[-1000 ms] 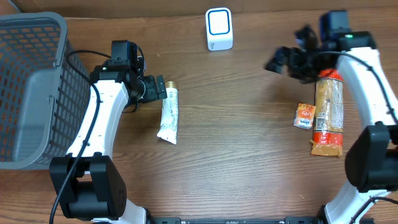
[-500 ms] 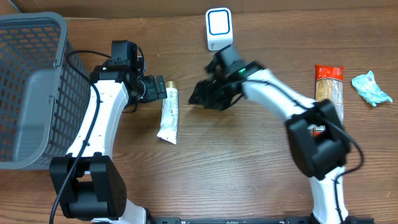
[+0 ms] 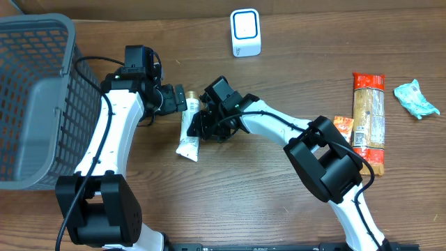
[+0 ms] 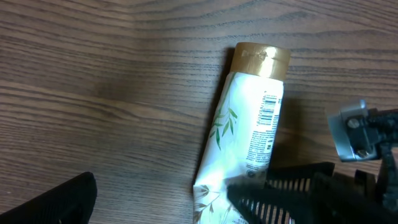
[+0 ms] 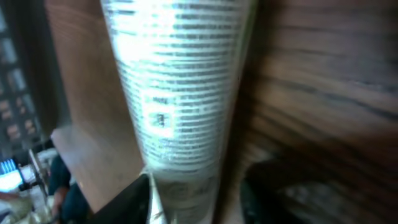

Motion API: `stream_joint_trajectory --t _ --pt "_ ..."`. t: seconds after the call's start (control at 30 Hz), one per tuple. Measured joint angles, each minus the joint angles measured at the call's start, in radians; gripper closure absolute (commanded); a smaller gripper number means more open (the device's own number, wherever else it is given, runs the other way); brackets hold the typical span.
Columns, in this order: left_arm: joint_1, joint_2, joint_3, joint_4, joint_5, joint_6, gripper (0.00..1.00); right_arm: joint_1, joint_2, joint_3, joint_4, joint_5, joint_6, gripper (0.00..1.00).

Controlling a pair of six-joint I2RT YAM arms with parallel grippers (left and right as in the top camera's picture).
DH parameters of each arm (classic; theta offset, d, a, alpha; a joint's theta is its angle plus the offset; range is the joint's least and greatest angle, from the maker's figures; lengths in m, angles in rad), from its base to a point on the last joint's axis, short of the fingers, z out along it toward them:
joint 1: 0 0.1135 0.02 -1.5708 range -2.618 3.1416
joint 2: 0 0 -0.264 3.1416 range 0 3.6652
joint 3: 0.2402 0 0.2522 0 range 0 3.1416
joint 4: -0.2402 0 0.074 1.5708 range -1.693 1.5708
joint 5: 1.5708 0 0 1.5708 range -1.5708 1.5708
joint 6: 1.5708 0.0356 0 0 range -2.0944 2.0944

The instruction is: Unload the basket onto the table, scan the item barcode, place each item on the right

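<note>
1. Right gripper [image 3: 201,124]: we find its fingers partly apart, one on either side of the tube. We cannot tell whether they press it.
2. Tube [image 3: 188,113]: white with a gold cap, lying flat on the table [image 3: 265,181]. Its barcode [image 4: 268,109] faces up.
3. Left gripper [image 3: 178,99]: spread wide, empty, just beside the cap.
4. Scanner [image 3: 245,32]: white, upright at the far edge, well apart from the tube.
5. Basket [image 3: 42,84]: grey, far left.
6. Long packet [image 3: 367,122]: far right.
</note>
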Motion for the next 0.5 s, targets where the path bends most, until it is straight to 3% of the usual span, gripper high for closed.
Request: stream_joint_trajectory --t 0.07,0.2,0.37,0.5 --pt "0.0 0.0 0.0 0.0 0.0 0.0 0.0 0.001 0.001 0.0 -0.01 0.005 0.002 0.85" --pt "0.0 0.0 0.0 0.0 0.0 0.0 0.0 -0.01 -0.006 0.012 -0.064 -0.008 -0.006 0.96" --pt "0.0 0.0 0.0 0.0 0.0 0.0 0.0 -0.064 -0.061 0.011 -0.224 0.033 -0.083 0.96" --pt "0.0 0.0 0.0 0.0 0.0 0.0 0.0 -0.127 -0.142 0.011 -0.403 0.196 -0.169 0.96"
